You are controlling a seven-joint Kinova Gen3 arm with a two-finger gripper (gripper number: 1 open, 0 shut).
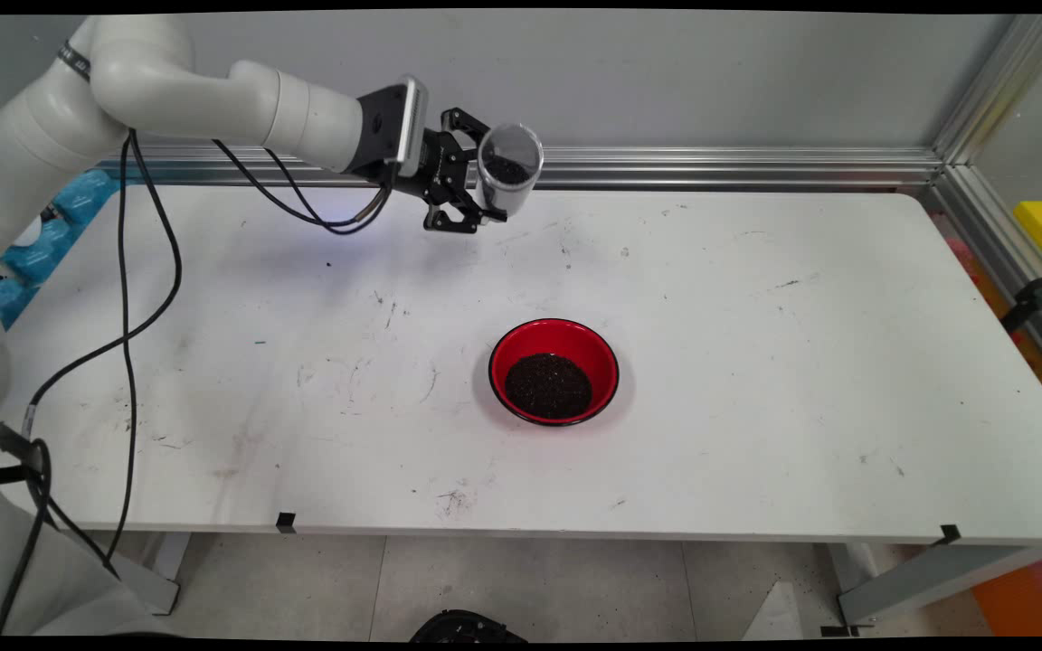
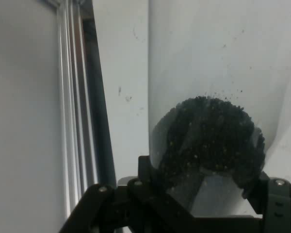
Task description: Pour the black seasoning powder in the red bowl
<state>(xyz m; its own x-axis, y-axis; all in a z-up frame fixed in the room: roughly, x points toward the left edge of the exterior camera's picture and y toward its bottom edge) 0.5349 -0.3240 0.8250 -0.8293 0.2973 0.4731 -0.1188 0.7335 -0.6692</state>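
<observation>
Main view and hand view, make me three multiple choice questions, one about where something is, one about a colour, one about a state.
1. Where is the bowl?
A. mid-table
B. on the floor
C. against the wall

2. What colour is the bowl's inside?
A. blue
B. red
C. green

3. What is the gripper doing?
A. hanging open, empty
B. resting on the table
C. clamping a clear cup

Answers: 1 A, it sits near the table's middle. 2 B, red around the dark grains. 3 C, the cup is held aloft, tilted, with grains inside.

A glossy white arm (image 1: 213, 90) of rounded tubular links ends in a black linkage gripper (image 1: 471, 185), with black cables (image 1: 127, 344) hanging below the arm.
</observation>
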